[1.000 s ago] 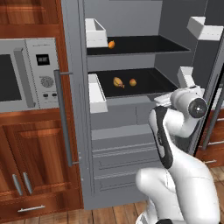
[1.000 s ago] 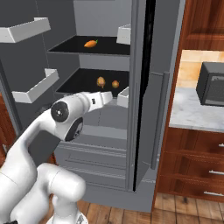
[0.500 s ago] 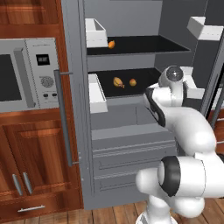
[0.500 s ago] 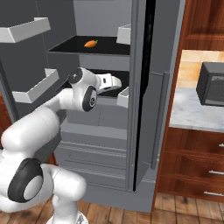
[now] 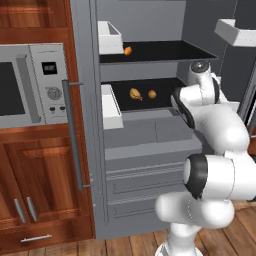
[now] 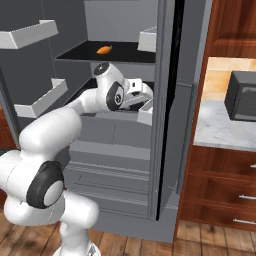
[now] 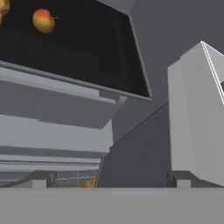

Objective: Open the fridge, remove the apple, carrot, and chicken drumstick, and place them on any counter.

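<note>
The fridge [image 5: 145, 135] stands with both doors open. On its upper black shelf lies the carrot [image 5: 128, 50] [image 6: 104, 49]. One shelf lower, the chicken drumstick [image 5: 134, 93] [image 7: 3, 6] lies just left of the apple [image 5: 152, 94] [image 7: 43, 20]. My gripper [image 6: 144, 95] [image 7: 109, 179] is open and empty. It hangs at the right front of that middle shelf, next to a white door bin [image 7: 197, 118], well short of the apple. The marble counter [image 6: 220, 130] lies to the right of the fridge [image 6: 115, 135].
White bins [image 5: 111, 105] hang on the left door, whose long handle [image 5: 72, 135] faces a built-in microwave [image 5: 30, 85]. The right door's edge [image 6: 170, 100] stands between the arm and the counter, where a dark microwave [image 6: 242, 102] sits. Grey drawers fill the fridge's lower part.
The arm has swung up and forward into the fridge, bringing the hand to the right end of the middle shelf. The gripper stays open; the food has not moved.
</note>
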